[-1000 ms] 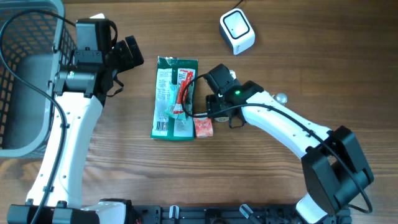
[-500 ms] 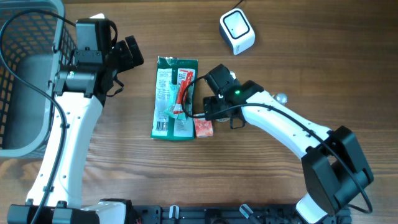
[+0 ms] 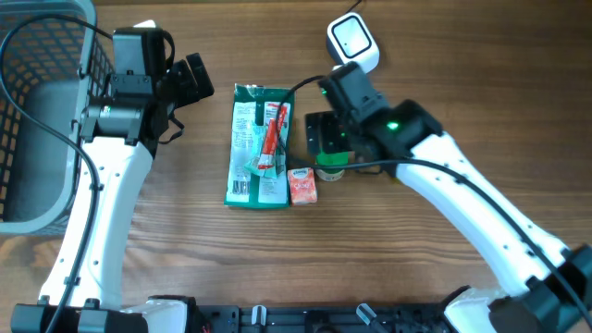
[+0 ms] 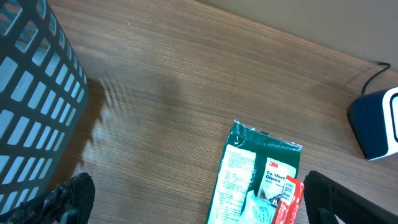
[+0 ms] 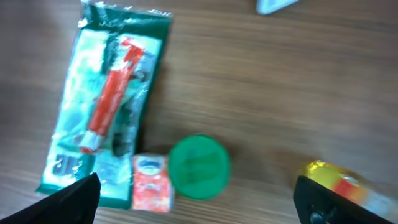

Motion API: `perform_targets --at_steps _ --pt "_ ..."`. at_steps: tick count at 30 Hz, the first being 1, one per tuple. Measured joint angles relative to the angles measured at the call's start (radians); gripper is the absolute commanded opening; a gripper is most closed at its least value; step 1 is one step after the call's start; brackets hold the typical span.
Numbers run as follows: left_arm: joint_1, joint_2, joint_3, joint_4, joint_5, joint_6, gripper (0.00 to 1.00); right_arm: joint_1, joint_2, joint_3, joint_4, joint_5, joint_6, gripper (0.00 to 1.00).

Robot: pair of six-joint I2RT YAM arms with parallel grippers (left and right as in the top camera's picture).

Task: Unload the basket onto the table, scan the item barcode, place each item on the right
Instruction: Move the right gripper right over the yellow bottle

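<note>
A small container with a green lid (image 3: 330, 167) (image 5: 199, 167) stands on the table just right of a little orange box (image 3: 302, 186) (image 5: 151, 183). My right gripper (image 3: 326, 139) (image 5: 202, 202) hovers over it, open, holding nothing. The white barcode scanner (image 3: 352, 37) sits at the far side, partly covered by the right arm; a corner of the scanner (image 5: 277, 5) shows in the right wrist view. A green glove packet (image 3: 259, 145) (image 4: 258, 174) (image 5: 102, 106) lies flat with a red tube (image 3: 271, 139) (image 5: 109, 109) on it. My left gripper (image 3: 190, 83) (image 4: 199, 205) is open, left of the packet.
A grey plastic basket (image 3: 42, 111) (image 4: 31, 93) fills the far left corner. A yellow object (image 5: 339, 180) lies right of the green lid. The scanner (image 4: 376, 124) and its cable are at the right edge of the left wrist view.
My right gripper has opened wide, let go of the green-lidded container and drawn back up toward the scanner, uncovering the container. The left arm has not moved.
</note>
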Motion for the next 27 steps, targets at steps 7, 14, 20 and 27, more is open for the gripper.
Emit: perform_targets --at_steps 7,14,20,27 --pt "0.000 0.000 0.000 0.000 0.000 0.000 1.00 -0.145 -0.005 0.000 -0.073 0.032 0.038 1.00" --pt "0.000 0.000 0.000 0.000 0.000 0.000 1.00 -0.247 -0.005 0.000 -0.151 0.036 0.046 1.00" --pt "0.000 0.000 0.000 0.000 0.000 0.000 1.00 -0.289 -0.005 0.000 -0.247 0.036 0.056 1.00" --pt "0.000 0.000 0.000 0.000 0.000 0.000 1.00 -0.290 -0.005 -0.001 -0.282 0.035 0.056 1.00"
